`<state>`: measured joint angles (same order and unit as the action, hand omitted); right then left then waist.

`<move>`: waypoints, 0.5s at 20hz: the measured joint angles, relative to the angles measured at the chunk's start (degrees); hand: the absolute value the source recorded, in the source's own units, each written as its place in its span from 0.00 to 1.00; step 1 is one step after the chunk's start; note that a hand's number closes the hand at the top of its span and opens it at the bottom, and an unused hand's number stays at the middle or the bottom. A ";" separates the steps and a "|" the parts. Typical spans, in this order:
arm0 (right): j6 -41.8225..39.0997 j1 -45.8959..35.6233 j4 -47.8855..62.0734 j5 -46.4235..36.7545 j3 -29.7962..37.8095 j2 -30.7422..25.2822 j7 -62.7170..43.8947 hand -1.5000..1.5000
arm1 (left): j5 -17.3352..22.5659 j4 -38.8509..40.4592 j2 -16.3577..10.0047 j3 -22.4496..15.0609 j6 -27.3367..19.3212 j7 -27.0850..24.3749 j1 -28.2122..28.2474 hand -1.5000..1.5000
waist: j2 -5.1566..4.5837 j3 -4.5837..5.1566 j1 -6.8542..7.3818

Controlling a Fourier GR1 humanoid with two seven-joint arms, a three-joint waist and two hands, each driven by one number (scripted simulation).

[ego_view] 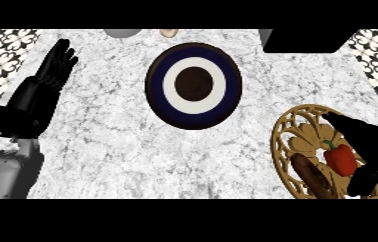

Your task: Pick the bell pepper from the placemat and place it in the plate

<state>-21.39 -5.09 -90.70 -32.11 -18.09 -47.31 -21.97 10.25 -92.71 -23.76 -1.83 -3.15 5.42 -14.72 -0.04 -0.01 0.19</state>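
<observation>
Bell pepper [340, 159] on placemat [295, 131], marbled counter [111, 136].

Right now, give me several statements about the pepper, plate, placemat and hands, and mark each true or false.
1. The red bell pepper lies on the wicker placemat. True.
2. The pepper is already in the plate. False: it is on the placemat, apart from the plate.
3. The left hand is open, fingers up, near the view's left edge. True.
4. The placemat lies left of the plate. False: it lies to the plate's right, nearer the robot.
5. The right hand is over the plate. False: it is at the placemat, right by the pepper.
</observation>
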 measured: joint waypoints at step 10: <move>-0.32 1.75 7.72 -8.31 1.64 6.03 5.87 0.00 | -2.29 1.19 2.42 2.71 2.60 0.50 -0.72 0.50 | 0.03 0.00 -0.19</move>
<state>-21.71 -3.34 -82.98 -40.41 -16.46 -41.28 -16.10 7.96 -91.52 -21.34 0.88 -0.55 5.92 -15.44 -0.01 -0.01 0.00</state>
